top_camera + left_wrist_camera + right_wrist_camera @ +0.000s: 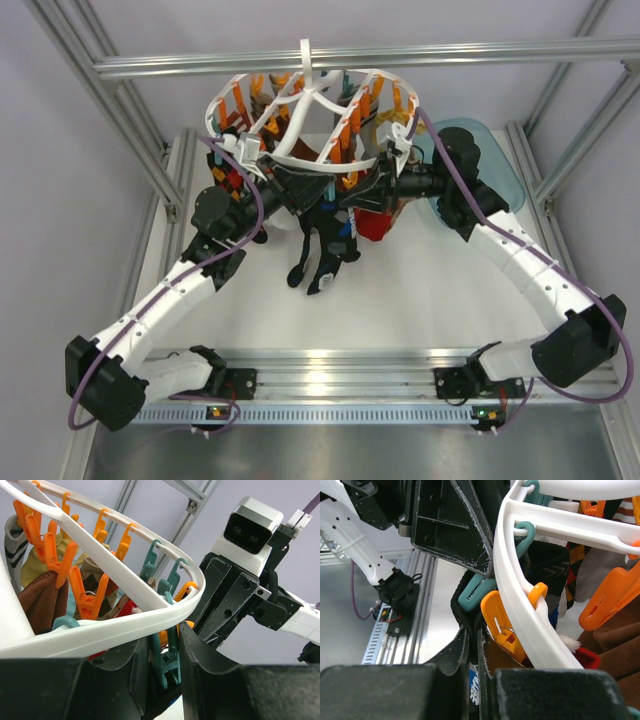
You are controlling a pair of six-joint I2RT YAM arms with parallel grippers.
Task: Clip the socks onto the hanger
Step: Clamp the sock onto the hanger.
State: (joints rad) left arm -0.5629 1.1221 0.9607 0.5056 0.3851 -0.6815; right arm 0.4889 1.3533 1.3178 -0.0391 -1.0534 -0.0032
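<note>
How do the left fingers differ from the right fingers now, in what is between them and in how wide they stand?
The left fingers hold a teal clip; the right fingers hold dark fabric of the socks. The left fingers stand wider, with the clip filling their gap; the right fingers are almost together. Both pairs are black and work just under the white rim of the hanger.

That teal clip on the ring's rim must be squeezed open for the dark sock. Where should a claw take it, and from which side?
Probably take the teal clip across its two flat sides at the upper handle end, just under the hanger rim, coming from below and outside the ring. It dangles upright there, while orange clips crowd the inside.
</note>
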